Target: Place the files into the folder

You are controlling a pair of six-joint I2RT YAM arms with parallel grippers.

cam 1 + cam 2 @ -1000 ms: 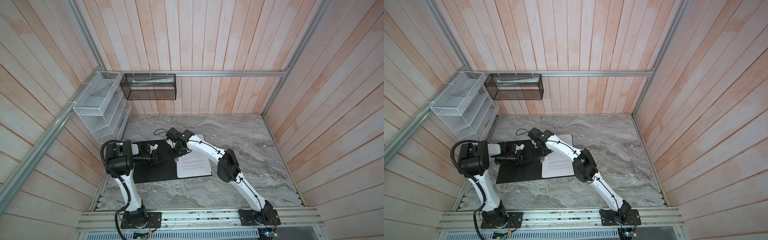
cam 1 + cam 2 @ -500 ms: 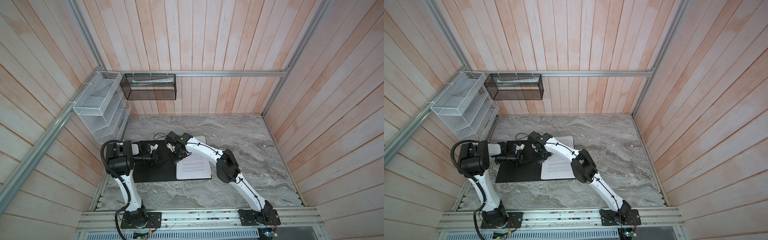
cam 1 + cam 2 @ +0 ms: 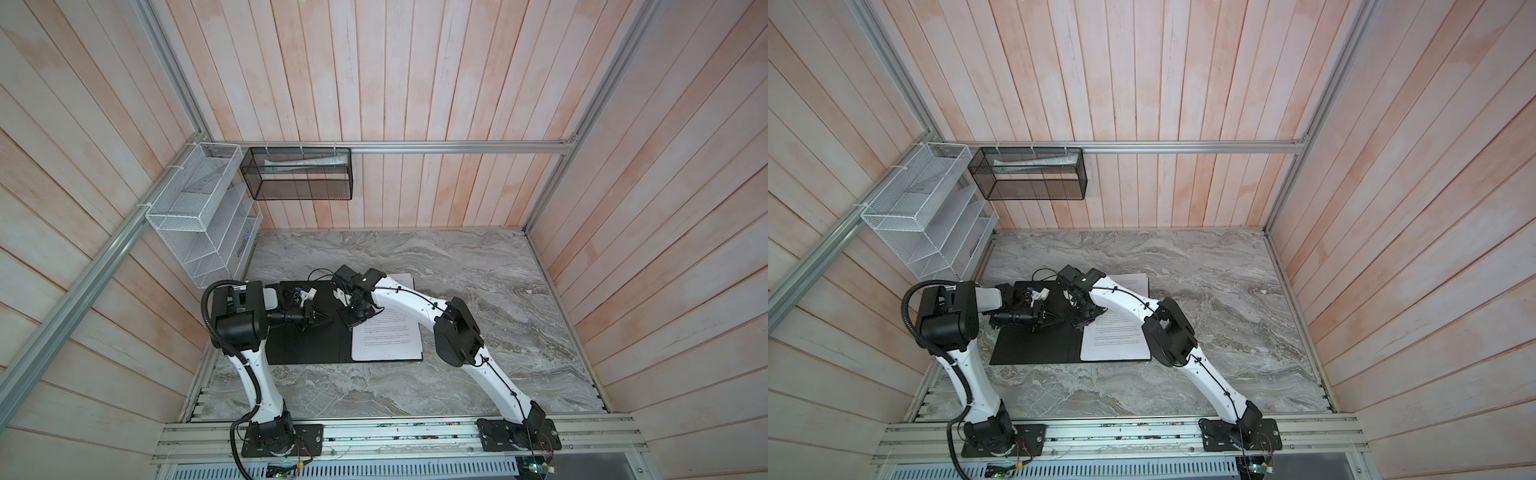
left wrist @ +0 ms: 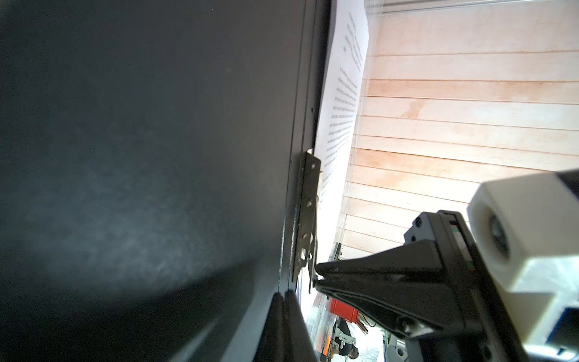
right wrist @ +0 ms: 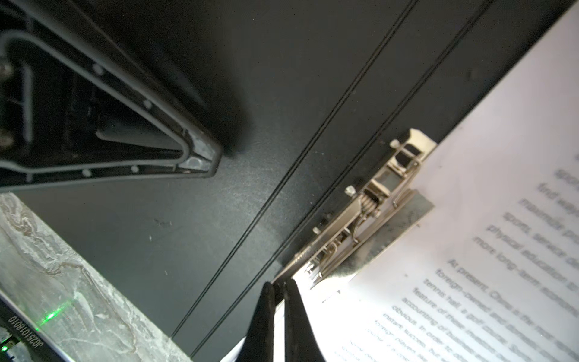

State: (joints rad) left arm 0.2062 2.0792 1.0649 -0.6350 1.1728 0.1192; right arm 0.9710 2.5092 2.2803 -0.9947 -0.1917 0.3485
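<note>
Folder: the thin folder (image 3: 303,345), black on its inner faces, lies open and flat on the grey veined marble tabletop (image 3: 478,291), on the left-hand part of it in both top views.
Files: the white paper sheets (image 3: 386,340), printed with small black text, rest on the folder's right-hand half. Their left edge runs along the spine.
Clip: the shiny metal spine clip (image 5: 369,213) sits on the right-hand half beside the fold lines, and its flat plate lies over the sheets' edge – whether it presses them down cannot be told.
Left gripper: the left gripper (image 3: 328,321) reaches in low from the left over the folder's bare left-hand half. Its jaws are closed with the tips together and nothing between them. The tips are close to the fold lines; contact with the cover cannot be told.
Right gripper: the right gripper (image 5: 279,285) points down at the near end of the clip. Its jaws are closed to a thin slit, with the tip of the clip's lever right at the fingertips – whether it is pinched cannot be told.
Grippers together: near each other across the spine, apart.
Walls: a white wire mesh rack (image 3: 195,216) and a black mesh basket (image 3: 299,174) hang on the plank walls, well apart from the folder.
</note>
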